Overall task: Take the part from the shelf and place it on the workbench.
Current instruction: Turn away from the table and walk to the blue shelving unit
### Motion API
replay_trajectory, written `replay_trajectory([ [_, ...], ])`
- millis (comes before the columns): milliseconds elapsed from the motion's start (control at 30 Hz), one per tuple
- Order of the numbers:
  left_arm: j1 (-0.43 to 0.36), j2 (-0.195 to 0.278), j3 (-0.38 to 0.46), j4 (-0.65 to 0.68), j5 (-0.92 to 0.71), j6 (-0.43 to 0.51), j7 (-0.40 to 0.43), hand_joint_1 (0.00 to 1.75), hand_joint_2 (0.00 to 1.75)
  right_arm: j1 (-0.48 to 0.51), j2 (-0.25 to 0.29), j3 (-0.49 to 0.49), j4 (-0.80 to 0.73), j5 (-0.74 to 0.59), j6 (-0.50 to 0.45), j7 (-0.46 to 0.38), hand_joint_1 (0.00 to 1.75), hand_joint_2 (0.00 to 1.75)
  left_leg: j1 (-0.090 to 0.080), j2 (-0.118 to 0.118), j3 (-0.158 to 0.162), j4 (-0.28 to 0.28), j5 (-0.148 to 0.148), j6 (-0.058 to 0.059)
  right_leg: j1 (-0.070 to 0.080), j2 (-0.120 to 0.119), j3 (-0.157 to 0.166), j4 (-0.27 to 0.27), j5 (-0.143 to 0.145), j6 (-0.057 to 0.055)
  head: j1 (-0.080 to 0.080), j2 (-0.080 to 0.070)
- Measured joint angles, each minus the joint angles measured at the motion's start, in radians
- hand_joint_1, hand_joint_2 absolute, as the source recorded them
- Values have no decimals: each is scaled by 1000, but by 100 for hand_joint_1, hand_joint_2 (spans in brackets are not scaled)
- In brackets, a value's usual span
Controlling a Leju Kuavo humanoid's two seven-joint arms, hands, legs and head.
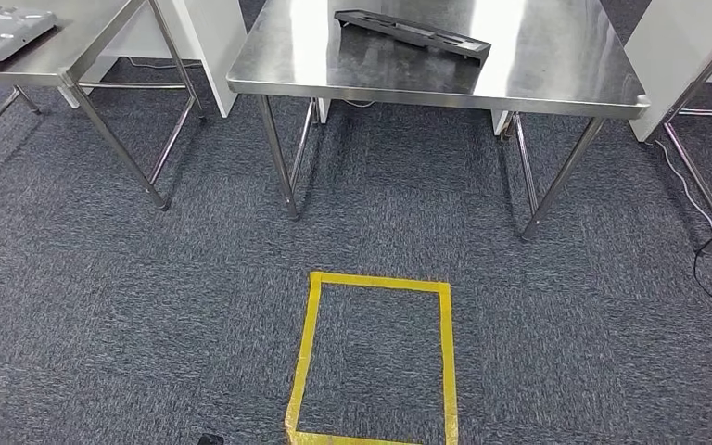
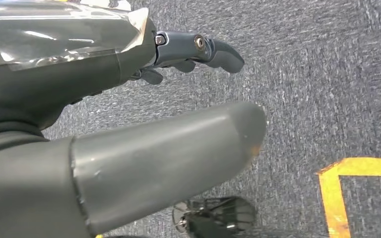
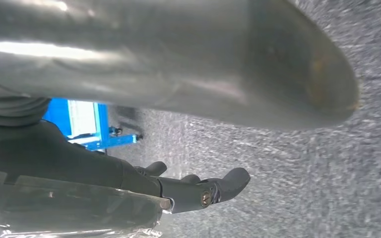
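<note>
Grey carpet [image 1: 148, 315] covers most of the head view, with a steel workbench [image 1: 556, 88] at the far side and a second steel table [image 1: 74, 60] at far left carrying a pale metal plate [image 1: 0, 28]. The part [image 1: 414, 35], a long dark bar, already lies on the workbench, its long axis running from far left to nearer right, so the placing looks done, or another part remains to be fetched from a shelf. A yellow taped square [image 1: 375, 357] marks the floor near the robot. Both arms seem to hang at its sides, well short of the bench, and I cannot tell which is nearer the part. The left wrist view gives the left hand [image 2: 144, 144] with thumb and dark fingers [image 2: 198, 49] apart, holding nothing, above a corner of the tape. The right wrist view gives the right hand [image 3: 188, 84] likewise spread and empty, and beyond it a blue cart [image 3: 87, 124] on the carpet.
</note>
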Motion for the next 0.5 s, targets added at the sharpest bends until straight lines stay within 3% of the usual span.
replay_trajectory([
  [33,-2,1,0,-1,-2,0,1,0,0,0,2,0,0,-1,0,1,0,0,-7,-3,36,-55,-2,9,-2,0,-3,-2,8,6,2,0],
  [67,-3,1,0,-1,-4,0,2,0,0,0,4,0,0,-2,-1,4,0,0,-13,-4,53,-85,-7,14,-7,-1,-5,-4,17,14,2,0],
  [133,-4,0,0,-1,-7,0,6,0,0,-1,6,0,0,-4,-2,8,0,0,-19,-3,55,-109,17,20,-11,0,-7,-14,33,29,-2,0],
  [167,-6,-2,0,-1,-9,0,7,0,0,-1,6,0,0,-5,-2,10,0,0,-17,0,53,-124,35,25,-11,1,-14,-11,27,30,-5,0],
  [233,-10,-4,0,0,-12,-1,8,0,0,0,5,0,0,-7,-3,11,0,0,-10,6,40,-151,72,29,-7,2,-40,43,-31,21,-1,0],
  [300,-13,-8,0,0,-13,-2,8,0,0,0,3,0,0,-8,-4,11,0,0,-10,9,10,-149,95,22,-11,2,-75,168,-114,17,5,0],
  [333,-12,-10,0,0,-13,-3,9,0,0,0,1,0,0,-8,-4,11,0,0,-9,11,-8,-144,105,17,-15,2,-84,227,-135,24,6,0],
  [367,-12,-11,0,0,-13,-3,9,0,0,0,-1,0,0,-8,-4,11,0,0,-8,13,-26,-137,115,13,-18,2,-80,262,-137,36,6,0],
  [400,-12,-13,0,0,-13,-3,9,0,0,0,-3,0,0,-9,-4,11,0,0,-4,15,-46,-128,123,7,-22,2,-57,259,-120,53,6,0],
  [433,-13,-14,0,0,-14,-3,9,0,0,-1,-4,0,0,-9,-5,10,0,0,0,16,-66,-117,129,0,-26,2,-18,222,-95,68,7,0],
  [467,-14,-15,0,0,-14,-3,9,0,0,-2,-5,0,0,-10,-5,10,0,0,2,16,-85,-102,135,-6,-31,2,32,156,-84,79,7,0],
  [500,-15,-15,0,0,-15,-3,10,0,0,-3,-6,0,0,-11,-5,9,0,0,3,16,-104,-86,140,-14,-29,3,82,83,-86,81,9,0],
])
